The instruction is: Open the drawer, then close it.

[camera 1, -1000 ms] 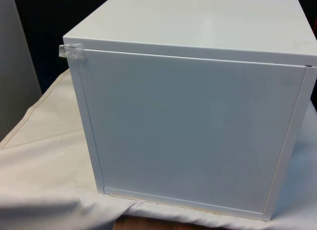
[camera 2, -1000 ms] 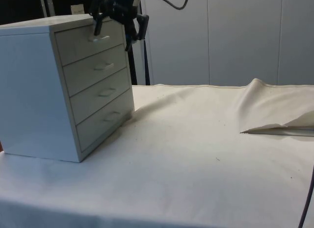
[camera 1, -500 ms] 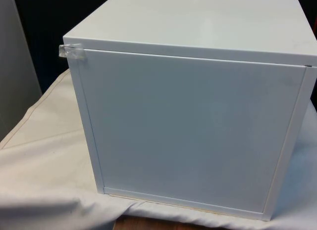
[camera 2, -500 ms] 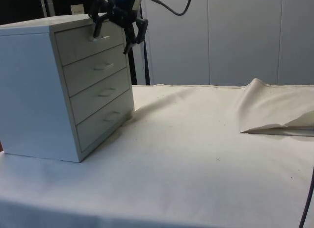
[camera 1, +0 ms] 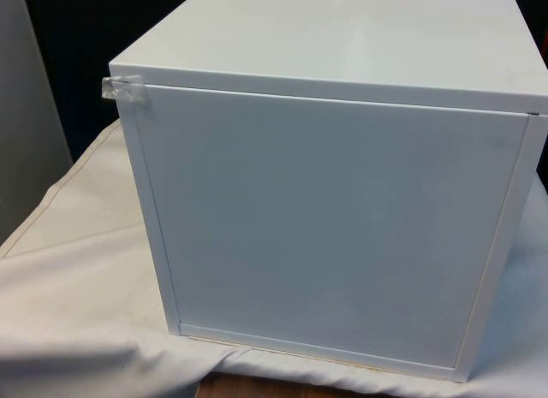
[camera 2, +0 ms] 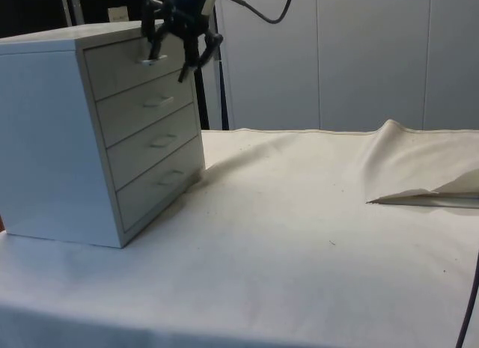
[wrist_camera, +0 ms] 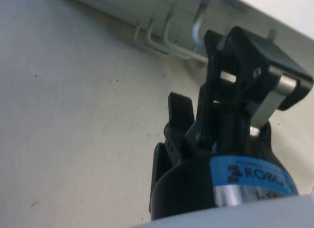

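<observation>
The table's white cloth (camera 2: 299,243) is the biggest thing in the side view, spread flat over most of the top and rucked into a raised fold (camera 2: 419,168) well away from the chest. In the front view the cloth (camera 1: 77,278) shows to the front view's left of the chest, with a seam running across it.

The white chest of drawers (camera 2: 97,131) stands on the cloth at one end of the table. In the front view it turns a plain back panel (camera 1: 334,227) to the camera, with a bit of clear tape (camera 1: 124,88) stuck at the upper corner of that panel on the front view's left. In the side view the chest has four drawers stacked one above another, each with a small bar handle, and all four fronts sit flush with the chest's frame. The top drawer (camera 2: 135,63) lies just under the chest's top board, closed.

The gripper (camera 2: 171,58) hangs in front of the chest's top drawer, at the upper edge of the chest, pointing down and toward the drawer front. Its fingers stand apart, one on each side of the top drawer's handle (camera 2: 154,59), not yet pressed onto it. In the wrist view the gripper (wrist_camera: 216,105) is just beside the row of handles (wrist_camera: 167,39) on the chest's front, with one black finger (wrist_camera: 180,113) short of them.
</observation>
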You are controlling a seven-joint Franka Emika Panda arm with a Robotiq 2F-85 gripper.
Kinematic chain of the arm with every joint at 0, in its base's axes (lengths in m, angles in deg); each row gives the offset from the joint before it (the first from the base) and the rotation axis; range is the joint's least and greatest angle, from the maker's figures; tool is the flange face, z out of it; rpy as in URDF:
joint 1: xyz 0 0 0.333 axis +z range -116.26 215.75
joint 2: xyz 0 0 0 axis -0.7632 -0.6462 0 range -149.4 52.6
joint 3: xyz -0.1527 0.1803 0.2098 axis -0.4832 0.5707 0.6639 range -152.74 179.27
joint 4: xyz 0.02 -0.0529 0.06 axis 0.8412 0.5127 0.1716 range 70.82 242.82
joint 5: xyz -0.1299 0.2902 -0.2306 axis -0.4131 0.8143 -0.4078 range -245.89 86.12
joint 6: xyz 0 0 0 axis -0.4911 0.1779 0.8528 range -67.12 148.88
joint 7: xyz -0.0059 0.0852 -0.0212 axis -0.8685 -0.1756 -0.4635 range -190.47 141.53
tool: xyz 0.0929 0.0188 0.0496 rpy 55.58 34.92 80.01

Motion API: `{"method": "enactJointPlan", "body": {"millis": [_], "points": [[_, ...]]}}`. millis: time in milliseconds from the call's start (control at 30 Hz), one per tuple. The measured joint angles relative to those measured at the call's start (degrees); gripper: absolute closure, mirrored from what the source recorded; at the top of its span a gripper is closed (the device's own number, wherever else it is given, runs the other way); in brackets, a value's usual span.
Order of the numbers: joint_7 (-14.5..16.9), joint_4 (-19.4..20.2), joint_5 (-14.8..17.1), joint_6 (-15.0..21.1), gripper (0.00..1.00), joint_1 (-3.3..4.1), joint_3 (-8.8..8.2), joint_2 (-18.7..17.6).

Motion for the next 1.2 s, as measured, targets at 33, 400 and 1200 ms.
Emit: {"method": "enactJointPlan", "body": {"millis": [33,400,1200], "points": [[0.0,-0.1,0.0,0.1,0.46,-0.06,0.0,0.0],[0.0,-0.5,0.0,0.9,1.0,-0.06,-0.06,0.1],[-0.9,0.2,0.3,0.9,1.0,0.06,-0.06,1.4]]}}
